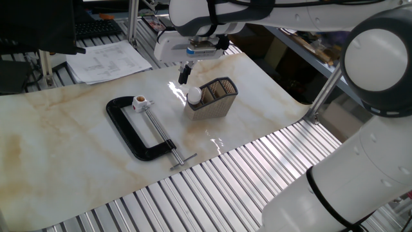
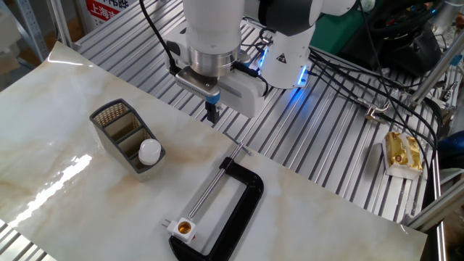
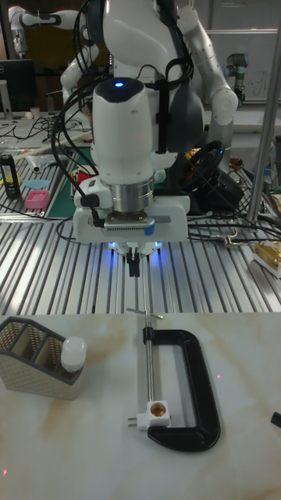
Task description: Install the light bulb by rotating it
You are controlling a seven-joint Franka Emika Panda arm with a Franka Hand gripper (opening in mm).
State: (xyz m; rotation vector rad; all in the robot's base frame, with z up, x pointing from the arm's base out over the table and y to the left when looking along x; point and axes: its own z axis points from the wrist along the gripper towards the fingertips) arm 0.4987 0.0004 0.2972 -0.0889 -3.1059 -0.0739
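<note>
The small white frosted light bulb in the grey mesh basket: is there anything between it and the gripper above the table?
Nothing visible stands between them. The small white frosted light bulb sits upright in the end compartment of the grey mesh basket, its globe above the rim. The gripper hangs off to one side, with open air between.

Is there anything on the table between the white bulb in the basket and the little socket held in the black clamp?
No. In the other fixed view, only bare marble tabletop separates the bulb in the mesh basket from the socket on the clamp.
</note>
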